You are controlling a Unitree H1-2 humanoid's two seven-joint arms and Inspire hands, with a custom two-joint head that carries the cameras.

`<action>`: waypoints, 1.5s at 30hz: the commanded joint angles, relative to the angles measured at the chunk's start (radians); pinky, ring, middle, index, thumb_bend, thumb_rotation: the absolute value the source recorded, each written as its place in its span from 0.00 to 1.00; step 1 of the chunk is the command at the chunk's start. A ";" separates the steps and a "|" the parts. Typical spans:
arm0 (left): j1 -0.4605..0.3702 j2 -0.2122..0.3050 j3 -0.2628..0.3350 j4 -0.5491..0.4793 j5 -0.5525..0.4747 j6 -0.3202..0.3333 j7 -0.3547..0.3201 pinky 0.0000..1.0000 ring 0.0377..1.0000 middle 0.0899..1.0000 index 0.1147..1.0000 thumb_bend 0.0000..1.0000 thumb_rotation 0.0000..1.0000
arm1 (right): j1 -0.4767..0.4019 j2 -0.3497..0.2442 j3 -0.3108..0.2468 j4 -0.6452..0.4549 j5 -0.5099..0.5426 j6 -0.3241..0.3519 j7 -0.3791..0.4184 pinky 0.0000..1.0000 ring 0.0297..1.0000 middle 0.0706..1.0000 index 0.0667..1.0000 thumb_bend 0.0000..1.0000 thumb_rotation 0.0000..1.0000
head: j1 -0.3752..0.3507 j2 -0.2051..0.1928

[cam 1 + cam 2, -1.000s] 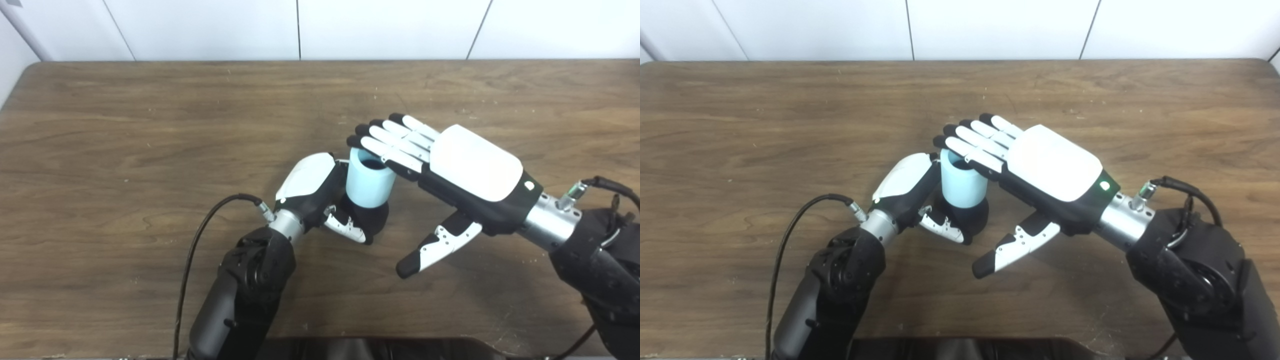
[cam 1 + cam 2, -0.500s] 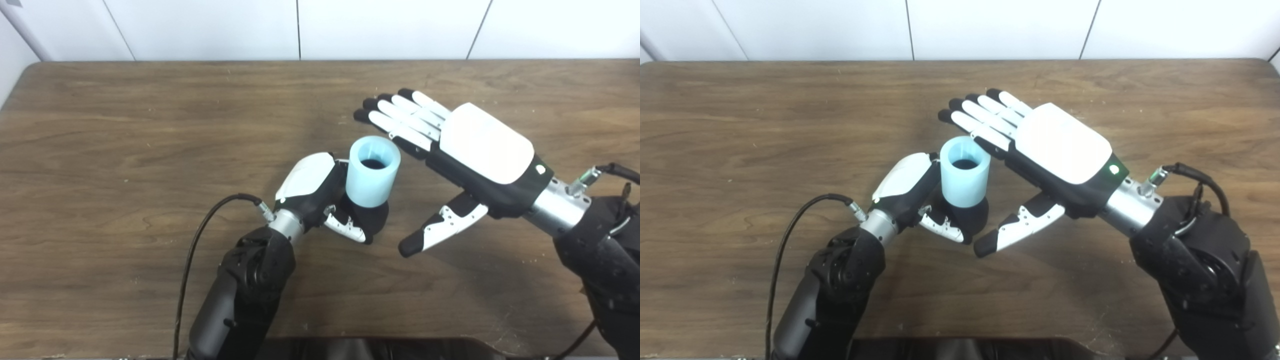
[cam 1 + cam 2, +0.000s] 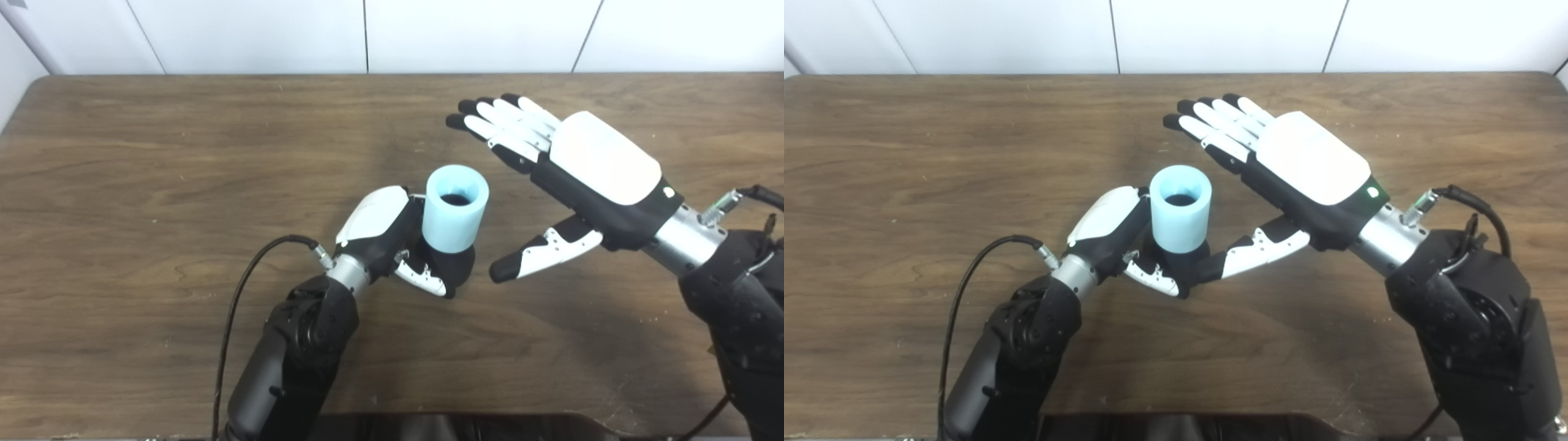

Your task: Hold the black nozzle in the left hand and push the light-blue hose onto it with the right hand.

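Left eye view: the light-blue hose (image 3: 454, 207) stands upright, mouth up, seated over the black nozzle (image 3: 450, 264), whose dark base shows just below the hose's lower edge.
Left hand: the left hand (image 3: 401, 236) is closed around the nozzle base, with its fingers (image 3: 422, 280) curled behind and its thumb in front; the hose rises from the top of that grip, beside the hand's black finger side.
Right hand: the right hand (image 3: 585, 165) holds nothing; its fingers (image 3: 502, 119) are straight and spread, raised above and behind the hose, apart from it, and its thumb (image 3: 539, 257) reaches toward the nozzle base without clearly touching.
Hose relative to fingers: clear of the right fingers, which lie up and to the right of its rim; wedged against the left hand only.
Surface: bare brown wood (image 3: 153, 171) around both arms.
Seating: how far down the hose sits cannot be told; the dark bore at its mouth hides the joint.
Risk, tilt: if the hose is only partly on, a tip of the left wrist could let it lean or slide off.
Risk, knock: the right thumb is close to the nozzle base, so a careless sweep could nudge the grip.
Risk, re-press: pushing again off-centre would cock the hose rather than seat it.
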 commanded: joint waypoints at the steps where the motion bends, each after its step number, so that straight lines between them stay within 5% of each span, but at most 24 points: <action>1: 0.033 0.040 -0.013 0.080 0.006 0.045 -0.046 1.00 0.79 0.70 0.60 0.79 0.01 | -0.036 -0.002 -0.006 -0.012 -0.006 0.008 -0.013 1.00 1.00 1.00 0.97 0.62 0.99 | -0.001 0.001; 7: 0.006 0.070 -0.020 0.073 0.000 -0.038 0.030 0.84 0.83 0.83 0.76 0.88 0.02 | -0.032 -0.011 -0.004 0.001 -0.005 0.004 -0.011 1.00 1.00 1.00 0.98 0.63 1.00 | 0.001 -0.003; 12: -0.001 0.076 -0.009 0.099 -0.034 -0.109 0.105 0.98 0.91 0.90 0.85 0.91 0.05 | -0.036 -0.011 0.000 0.006 -0.015 0.002 -0.009 1.00 1.00 1.00 0.98 0.63 1.00 | -0.001 -0.005; 20: -0.001 0.087 -0.008 0.097 -0.014 -0.136 0.148 1.00 1.00 0.99 0.93 0.99 0.15 | -0.030 -0.013 0.003 0.018 -0.024 -0.009 -0.019 1.00 1.00 1.00 0.98 0.63 1.00 | 0.002 -0.004; 30: -0.030 0.093 0.035 0.037 -0.045 -0.098 0.088 1.00 1.00 1.00 0.94 1.00 0.21 | -0.038 -0.024 -0.010 0.034 -0.009 -0.007 -0.020 1.00 1.00 1.00 0.98 0.63 1.00 | 0.001 -0.004; 45: -0.055 0.155 0.202 -0.096 -0.357 -0.034 -0.015 1.00 1.00 1.00 1.00 1.00 0.25 | -0.042 -0.016 -0.044 0.078 -0.013 0.010 -0.053 1.00 1.00 0.98 0.97 0.61 0.97 | 0.006 -0.004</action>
